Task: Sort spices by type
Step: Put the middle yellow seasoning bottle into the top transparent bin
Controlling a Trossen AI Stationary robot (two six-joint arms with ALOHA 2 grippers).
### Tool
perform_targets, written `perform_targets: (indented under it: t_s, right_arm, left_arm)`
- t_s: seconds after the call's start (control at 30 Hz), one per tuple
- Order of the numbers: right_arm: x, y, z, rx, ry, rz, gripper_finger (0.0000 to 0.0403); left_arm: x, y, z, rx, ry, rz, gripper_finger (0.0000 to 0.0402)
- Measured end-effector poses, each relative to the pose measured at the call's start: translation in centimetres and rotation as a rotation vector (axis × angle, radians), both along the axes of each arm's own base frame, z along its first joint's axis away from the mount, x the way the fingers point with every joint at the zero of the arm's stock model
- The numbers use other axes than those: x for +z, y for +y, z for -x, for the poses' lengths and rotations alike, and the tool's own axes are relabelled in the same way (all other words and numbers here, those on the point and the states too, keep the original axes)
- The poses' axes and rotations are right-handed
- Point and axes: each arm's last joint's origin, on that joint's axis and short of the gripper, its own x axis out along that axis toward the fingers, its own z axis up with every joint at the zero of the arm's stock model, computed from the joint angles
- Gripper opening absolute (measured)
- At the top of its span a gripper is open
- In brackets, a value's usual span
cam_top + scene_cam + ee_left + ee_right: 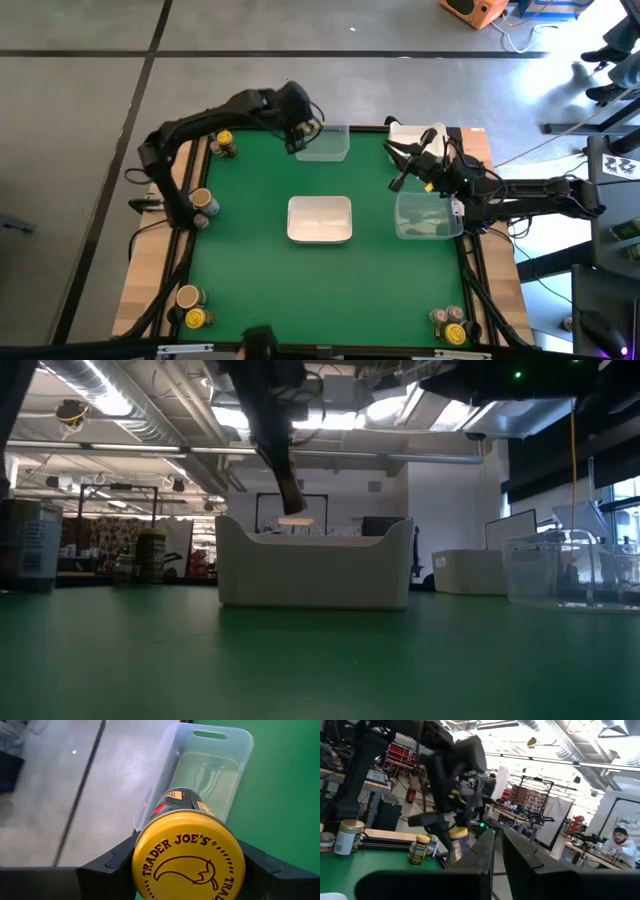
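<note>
while the left gripper [187,870] clamps a yellow-capped spice jar [188,860] between its fingers, it hangs over the clear tub [322,142] at the table's far edge, so this reads as the drop-off step. next call: lower it inside the tub walls, then let go. right gripper [414,160] waits high up near the far-right white tub [428,215], fingers together, empty. more jars wait at the table's corners, like the near-left pair [192,308].

the green table mat [250,270] lies open around the white rectangular tub [320,219] at its middle. a clear plastic tub [325,143] sits at the far edge, another clear tub [427,215] right; small capped jars [203,205] crowd the corners.
</note>
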Motion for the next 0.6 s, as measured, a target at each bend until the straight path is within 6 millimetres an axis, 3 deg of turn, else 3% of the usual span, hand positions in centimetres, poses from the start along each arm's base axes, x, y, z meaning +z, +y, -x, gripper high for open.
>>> perform_targets:
  t_s: [0.27, 0.6]
  right_arm:
    - [0.0, -0.8, 0.2, -0.027, -0.004, 0.006, 0.0039]
    - [0.1, -1.5, 0.4, -0.057, -0.004, 0.007, 0.0039]
  left_arm:
    - [-3.9, 5.4, -0.4, 0.035, 0.027, 0.137, 0.0221]
    - [-8.0, 8.2, -1.2, 0.078, 0.087, 0.201, 0.0221]
